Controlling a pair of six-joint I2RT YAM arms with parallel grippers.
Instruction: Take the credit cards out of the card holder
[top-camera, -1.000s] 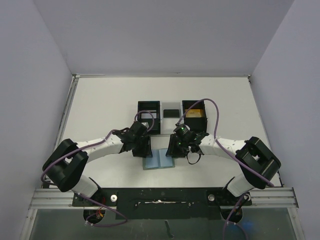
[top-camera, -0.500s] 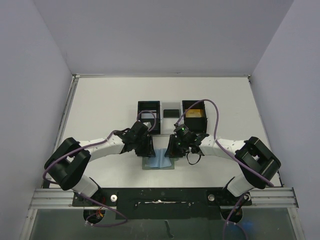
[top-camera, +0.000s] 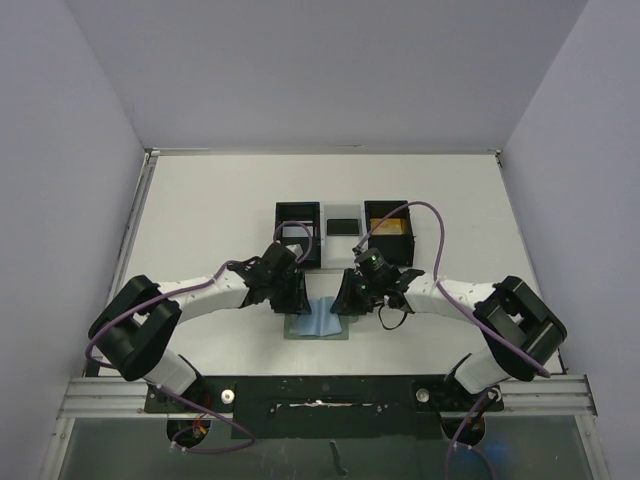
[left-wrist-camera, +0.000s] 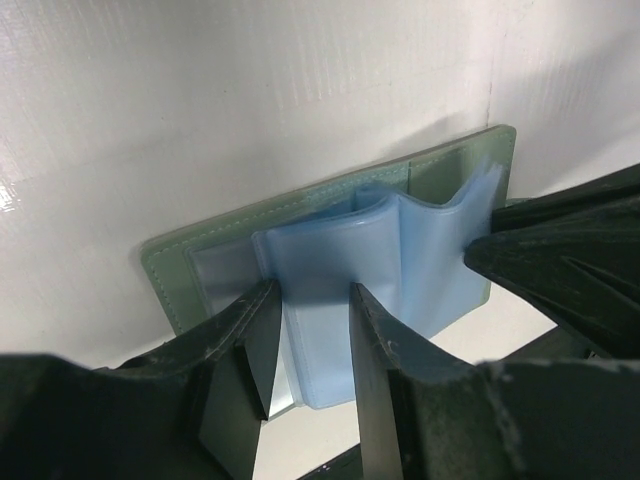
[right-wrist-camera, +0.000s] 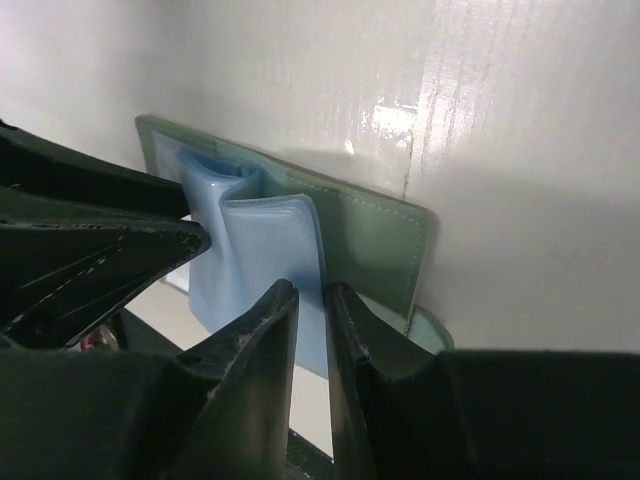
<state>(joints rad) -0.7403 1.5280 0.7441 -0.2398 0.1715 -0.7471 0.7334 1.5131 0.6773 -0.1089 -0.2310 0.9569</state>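
Observation:
The card holder (top-camera: 318, 327) lies open on the table between my arms, teal-green cover (left-wrist-camera: 190, 270) down, pale blue pockets (left-wrist-camera: 420, 250) bulging upward. My left gripper (left-wrist-camera: 312, 295) (top-camera: 293, 300) is closed on a raised fold of the left blue pocket, which touches both fingers. My right gripper (right-wrist-camera: 312, 292) (top-camera: 345, 300) has its jaws almost together, pinching the edge of the right blue pocket (right-wrist-camera: 260, 240). I see no credit cards in the holder's pockets. A pale card (top-camera: 294, 231), a black card (top-camera: 343, 226) and a gold-orange card (top-camera: 390, 226) rest in containers behind.
Two black square boxes (top-camera: 281, 215) (top-camera: 407, 240) with a pale tray (top-camera: 343, 211) between them stand just behind the holder. The holder's round side tab (right-wrist-camera: 430, 335) sticks out by my right finger. The two grippers' fingers nearly meet over the holder's middle.
The right jaws have narrowed onto the blue pocket. The left jaws closed a little, then held. Both grippers sit slightly closer over the holder.

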